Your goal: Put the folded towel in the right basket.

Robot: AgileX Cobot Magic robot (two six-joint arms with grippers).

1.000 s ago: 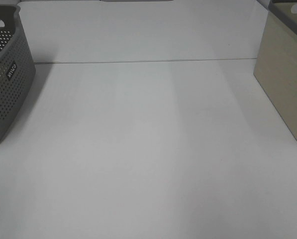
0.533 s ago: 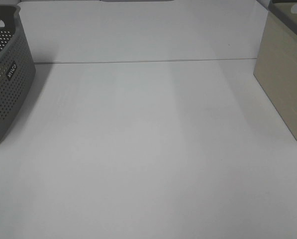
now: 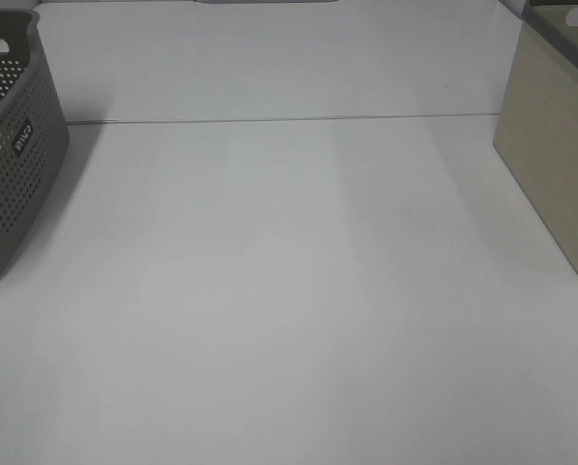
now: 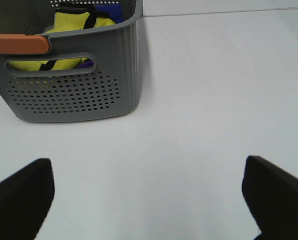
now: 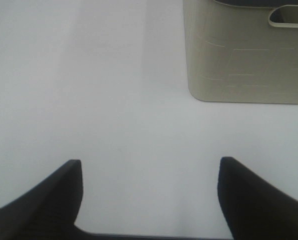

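Two baskets: grey basket [image 3: 13, 145] at desk's left edge, beige basket [image 3: 550, 165] at right edge. We see no folded towel on the desk; it's unseen, maybe already inside. Left gripper [image 4: 149, 197] & right gripper [image 5: 149, 195] both spread, holding nothing.

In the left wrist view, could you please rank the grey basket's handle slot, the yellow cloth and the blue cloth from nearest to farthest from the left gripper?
1. Handle slot, in the grey basket wall facing the left gripper.
2. Yellow cloth, inside, behind that wall.
3. Blue cloth, deepest in the basket.
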